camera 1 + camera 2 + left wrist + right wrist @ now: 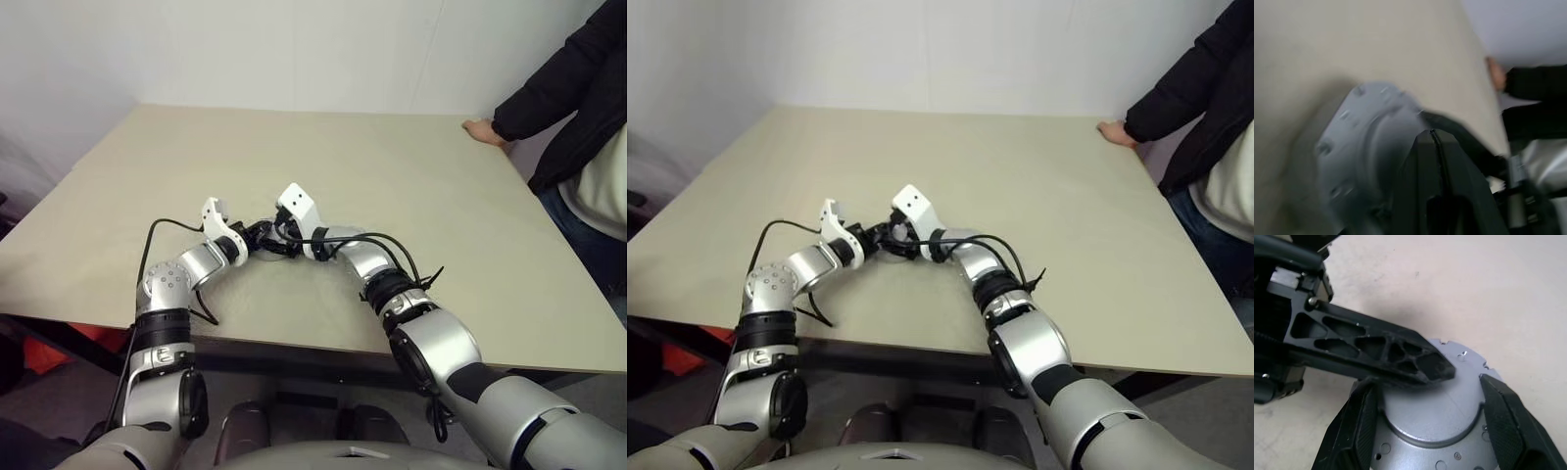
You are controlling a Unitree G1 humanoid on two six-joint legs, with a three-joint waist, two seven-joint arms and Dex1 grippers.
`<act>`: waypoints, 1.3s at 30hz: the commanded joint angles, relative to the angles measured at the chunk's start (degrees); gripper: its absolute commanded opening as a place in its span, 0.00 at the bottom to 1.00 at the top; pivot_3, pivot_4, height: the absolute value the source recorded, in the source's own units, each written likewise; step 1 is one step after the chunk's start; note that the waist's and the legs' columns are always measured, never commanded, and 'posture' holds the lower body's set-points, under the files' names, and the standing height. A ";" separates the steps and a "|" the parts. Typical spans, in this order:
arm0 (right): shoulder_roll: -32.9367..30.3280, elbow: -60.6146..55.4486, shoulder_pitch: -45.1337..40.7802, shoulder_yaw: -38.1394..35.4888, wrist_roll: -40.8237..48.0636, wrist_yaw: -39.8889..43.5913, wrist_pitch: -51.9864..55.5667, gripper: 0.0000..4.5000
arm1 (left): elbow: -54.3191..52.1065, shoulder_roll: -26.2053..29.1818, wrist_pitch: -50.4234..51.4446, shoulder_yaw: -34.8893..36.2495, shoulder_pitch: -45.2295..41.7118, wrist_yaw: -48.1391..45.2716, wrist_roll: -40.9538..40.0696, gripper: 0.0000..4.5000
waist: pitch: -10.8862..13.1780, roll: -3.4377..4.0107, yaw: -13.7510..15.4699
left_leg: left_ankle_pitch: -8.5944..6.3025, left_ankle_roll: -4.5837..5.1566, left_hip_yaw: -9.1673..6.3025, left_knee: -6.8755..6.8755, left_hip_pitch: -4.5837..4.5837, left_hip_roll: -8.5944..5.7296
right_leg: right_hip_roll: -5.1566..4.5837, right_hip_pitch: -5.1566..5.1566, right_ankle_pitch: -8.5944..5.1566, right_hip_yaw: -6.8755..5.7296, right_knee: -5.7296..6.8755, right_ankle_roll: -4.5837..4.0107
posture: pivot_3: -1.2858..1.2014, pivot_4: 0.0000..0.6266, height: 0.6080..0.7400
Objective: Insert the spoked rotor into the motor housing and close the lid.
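Observation:
A round silver-grey disc (1432, 418) with a raised centre and a notched, holed rim, which I take for the lid, lies on the table near the middle front. My right gripper (1430, 387) stands with one finger on each side of it, against its rim. My left gripper (1442, 371) is shut, and its joined fingertips (1436, 142) rest across the top of the lid (1354, 132). From the head, both grippers meet at one spot (269, 238). The spoked rotor and the motor housing are hidden under the lid and the hands.
The beige table (392, 176) stretches wide behind and to both sides of the hands. A person in a dark jacket stands at the far right with a hand (482, 130) on the table's corner. Black cables (387, 250) loop off my right forearm.

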 commanded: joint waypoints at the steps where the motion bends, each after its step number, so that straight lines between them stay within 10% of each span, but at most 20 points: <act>1: -0.98 2.10 1.46 0.50 -1.31 -1.58 2.35 0.69 | -1.23 0.26 2.92 1.73 1.92 3.10 -0.17 0.00 | -0.05 0.08 0.00 | 0.00 0.01 -0.01 0.00 0.01 0.00 | 0.00 0.02 -0.01 0.00 -0.02 0.01 | 0.52 0.00 1.00; 12: -1.43 1.26 1.20 -0.50 -0.19 -1.65 3.85 0.69 | -0.98 -1.41 5.45 5.18 1.58 6.97 -1.30 0.00 | -0.09 0.20 0.05 | -0.07 0.11 -0.13 -0.03 0.49 -0.04 | -0.06 0.55 -0.13 -0.04 -0.33 0.22 | 0.52 0.00 1.00; 16: -1.27 0.65 1.36 -0.88 0.44 -1.37 3.11 1.00 | -0.58 -1.78 5.76 5.40 1.35 7.42 -1.32 0.00 | -0.09 0.20 0.05 | -0.09 0.14 -0.15 -0.10 0.49 -0.04 | -0.06 0.62 -0.13 -0.05 -0.57 0.24 | 0.52 0.00 1.00; 39: -1.71 -15.00 3.57 -5.78 10.72 8.63 11.70 1.00 | 1.66 -1.88 8.50 6.38 -0.55 5.96 -2.41 0.00 | -0.12 0.18 0.06 | -0.13 0.21 0.05 -1.15 -0.21 -0.06 | -0.04 0.08 -0.07 -0.08 -1.05 -0.20 | 0.52 0.00 1.00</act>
